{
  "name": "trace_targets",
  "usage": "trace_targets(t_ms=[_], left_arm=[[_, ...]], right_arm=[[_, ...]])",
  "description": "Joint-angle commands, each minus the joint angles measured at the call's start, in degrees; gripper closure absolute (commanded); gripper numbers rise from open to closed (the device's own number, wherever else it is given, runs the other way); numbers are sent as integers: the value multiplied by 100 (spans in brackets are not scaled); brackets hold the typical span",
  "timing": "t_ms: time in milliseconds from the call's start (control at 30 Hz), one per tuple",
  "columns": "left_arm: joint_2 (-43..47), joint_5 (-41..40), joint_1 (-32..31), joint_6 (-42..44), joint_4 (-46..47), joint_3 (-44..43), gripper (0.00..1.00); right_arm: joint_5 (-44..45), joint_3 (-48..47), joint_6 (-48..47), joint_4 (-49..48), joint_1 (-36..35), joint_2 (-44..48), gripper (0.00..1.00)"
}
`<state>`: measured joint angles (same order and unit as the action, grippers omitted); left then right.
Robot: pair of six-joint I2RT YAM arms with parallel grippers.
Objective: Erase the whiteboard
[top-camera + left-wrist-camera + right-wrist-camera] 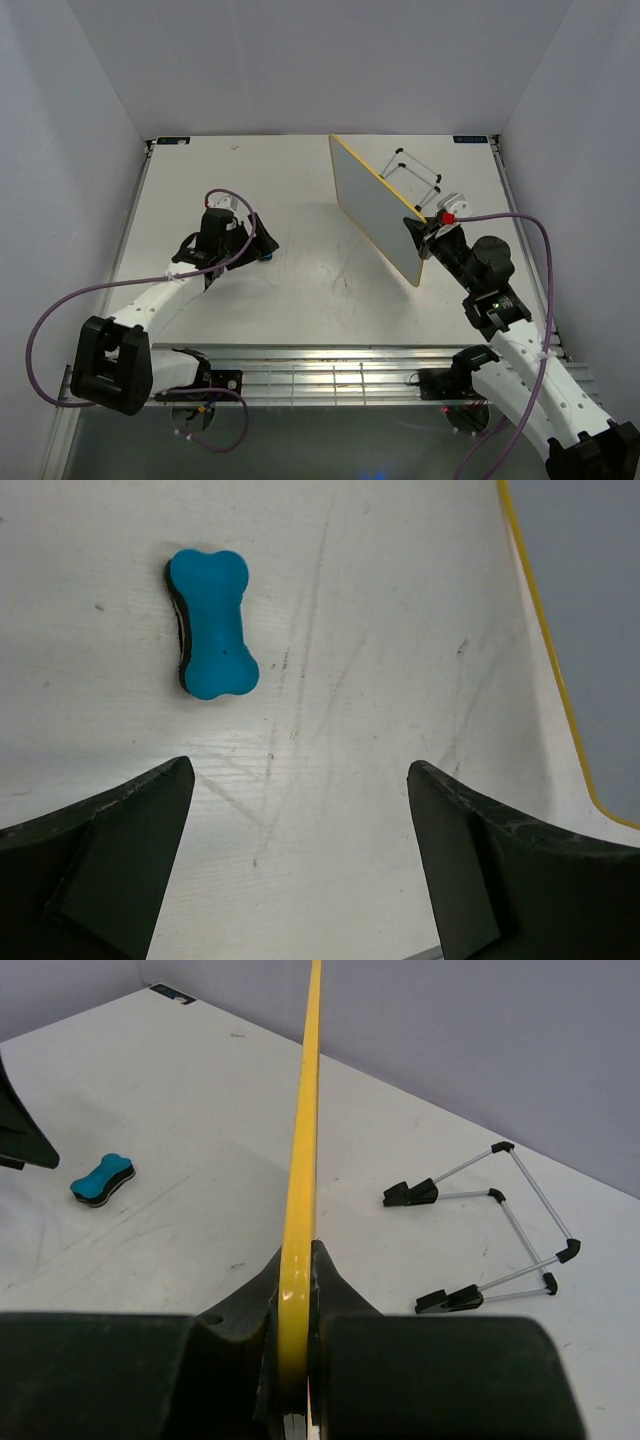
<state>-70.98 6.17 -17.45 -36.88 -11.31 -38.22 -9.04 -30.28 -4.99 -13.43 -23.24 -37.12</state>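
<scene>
The whiteboard (380,205) is a white board with a yellow frame, lifted and tilted on edge over the right middle of the table. My right gripper (425,228) is shut on its near corner. In the right wrist view, the yellow frame edge (305,1110) runs straight up from between my right gripper (300,1265). The board face shows no writing. A blue bone-shaped eraser (210,625) lies flat on the table, close to my left gripper (300,768), which is open with nothing in it. The eraser (265,255) lies left of the board.
The silver wire stand (415,170) lies by itself on the table behind the board, also visible in the right wrist view as the stand (490,1230). Grey walls close in the table on three sides. The board's edge (545,640) shows at the right of the left wrist view.
</scene>
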Motion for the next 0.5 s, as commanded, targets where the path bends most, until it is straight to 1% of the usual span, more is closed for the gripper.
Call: trace_targets(t_ms=[0, 167, 267, 333, 467], left_arm=[[374, 86, -39, 453, -889, -528, 2], [997, 138, -39, 883, -1434, -748, 2], [1086, 200, -39, 1261, -1785, -836, 2], [1165, 104, -39, 1368, -1822, -793, 2], [1385, -195, -39, 1386, -1717, -424, 2]], right_arm=[[210, -855, -134, -1355, 48, -119, 92], [78, -1225, -81, -1575, 118, -497, 92], [-62, -1506, -116, -1610, 215, -725, 92], [-107, -1751, -90, -1628, 303, -901, 92], [-142, -2182, -142, -1636, 461, -1174, 92]])
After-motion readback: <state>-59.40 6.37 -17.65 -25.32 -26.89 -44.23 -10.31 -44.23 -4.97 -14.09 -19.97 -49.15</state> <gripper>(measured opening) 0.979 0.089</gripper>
